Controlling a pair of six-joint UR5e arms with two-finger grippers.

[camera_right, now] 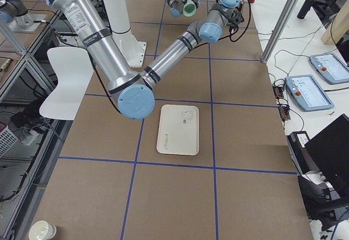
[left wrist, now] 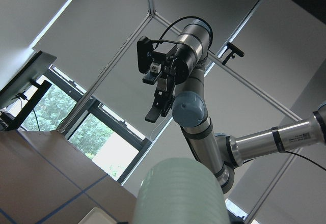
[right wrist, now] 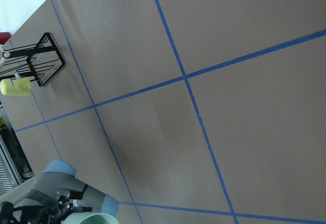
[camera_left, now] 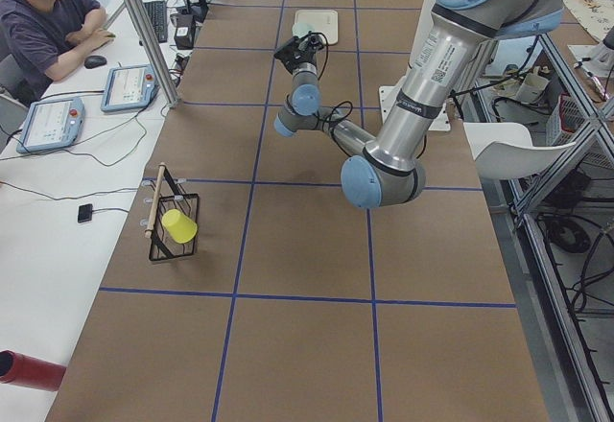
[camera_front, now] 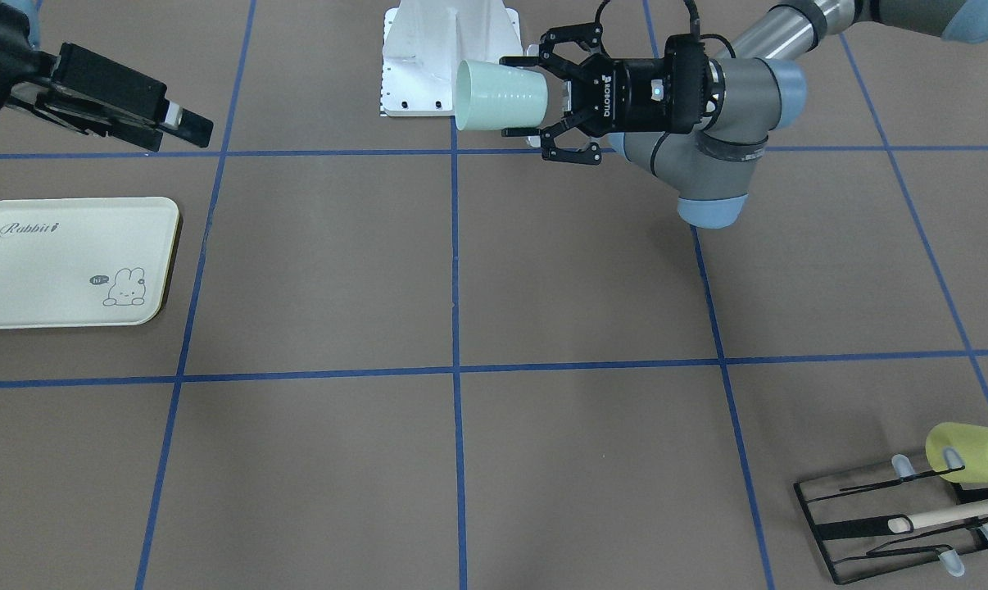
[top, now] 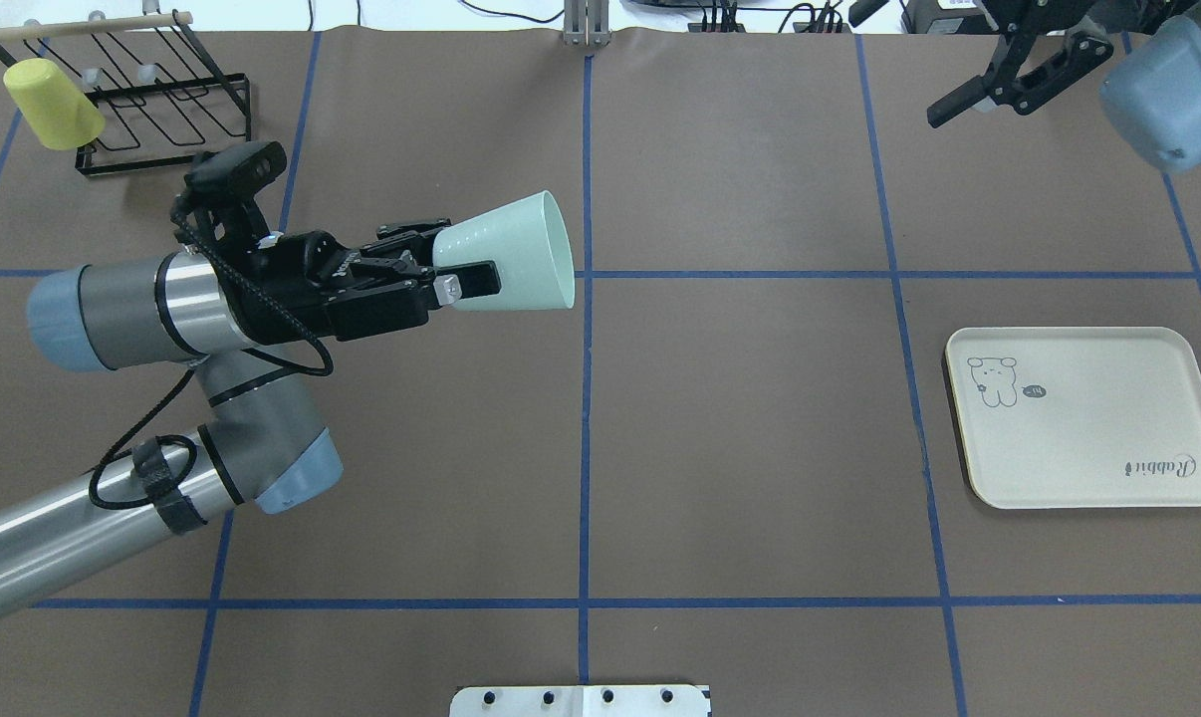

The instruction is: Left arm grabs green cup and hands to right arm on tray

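Note:
My left gripper (camera_front: 535, 97) is shut on the narrow base of the pale mint-green cup (camera_front: 498, 96). It holds the cup on its side, high above the table, with the mouth pointing toward the right arm's side. The overhead view shows the cup (top: 516, 249) near the table's centre line, held by the left gripper (top: 461, 274). The cup fills the bottom of the left wrist view (left wrist: 178, 193). My right gripper (top: 944, 108) hangs in the air, open and empty, far from the cup and beyond the cream Rabbit tray (top: 1088, 468). The tray (camera_front: 52, 307) is empty.
A black wire rack (top: 162, 90) at the far left corner carries a yellow-green cup (top: 53, 105) and a wooden stick. The white robot base plate (camera_front: 449, 57) sits at the near middle edge. An operator sits beside the table in the exterior left view.

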